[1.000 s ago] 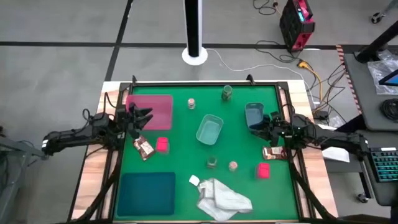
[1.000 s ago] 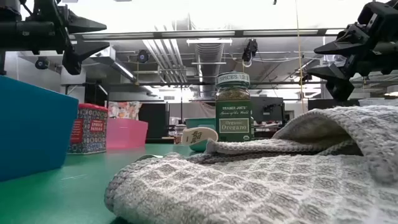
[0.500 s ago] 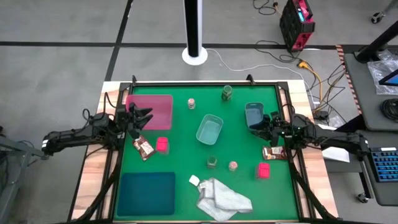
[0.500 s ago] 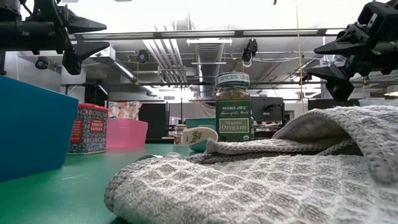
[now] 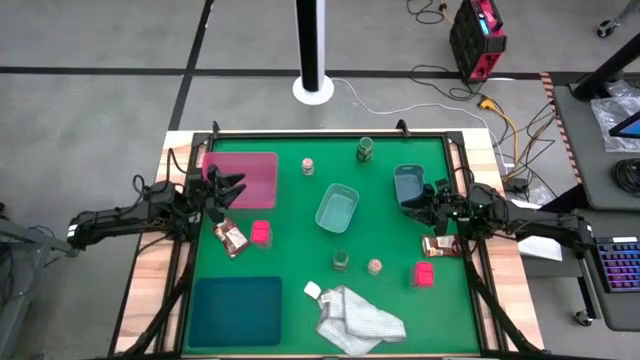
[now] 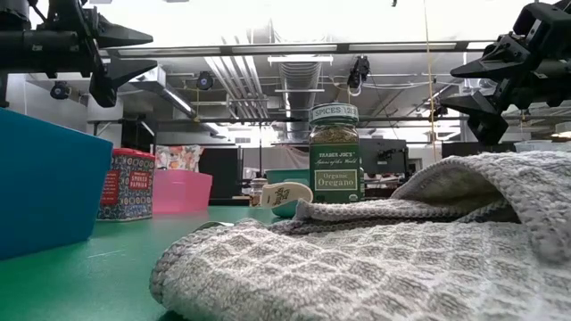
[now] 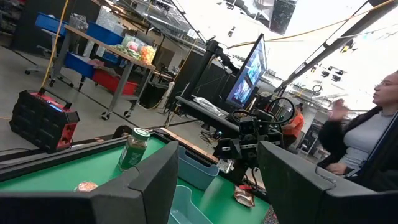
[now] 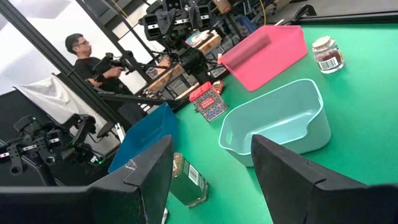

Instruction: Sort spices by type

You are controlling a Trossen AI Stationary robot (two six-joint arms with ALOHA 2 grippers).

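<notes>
While both arms hover at the desk's side edges, we hold nothing: our left gripper [image 5: 232, 187] has its fingers apart at the left edge beside the pink flat tray [image 5: 245, 178], and our right gripper [image 5: 418, 205] is likewise spread at the right edge by the dark blue-grey tub [image 5: 409, 185].

The crinkled brown foil sachet [image 5: 231, 238] lies just below our left gripper toward the front edge, its long axis slanted, with a bright pink block [image 5: 261, 233] just beside it.

A second brown sachet [image 5: 440, 245] lies near our right gripper, a second pink block [image 5: 424, 274] nearer the front.

The jars sit mid-desk and along the back edge.

We judge the left arm nearest the first sachet.
</notes>
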